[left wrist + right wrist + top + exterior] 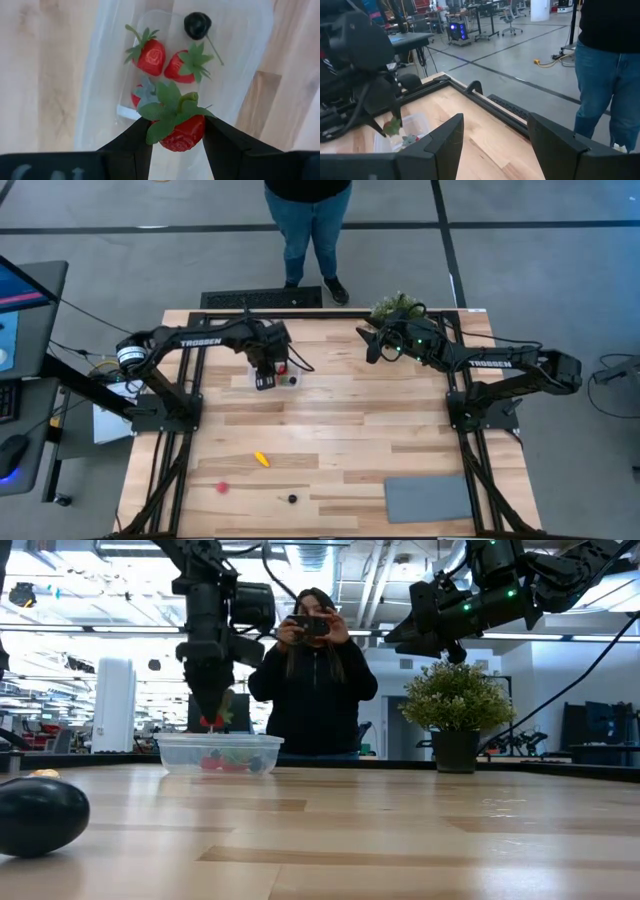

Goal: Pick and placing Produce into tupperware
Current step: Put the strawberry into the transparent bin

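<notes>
Lying near on the table (330,430): yellow piece (261,459), red piece (222,487), dark berry (292,499). Farther, left gripper (176,134), arm marked TROSSEN, fingers clamping a strawberry (182,131) over the tupperware (220,752) w/ more strawberries. Right gripper (492,137) raised far right, fingers apart.

A light wooden table (340,430) is seen bearing a clear tupperware (283,377), a potted plant (393,307), a grey mat (428,499), a yellow piece (261,459), a red piece (222,487) and a dark berry (292,499).
</notes>
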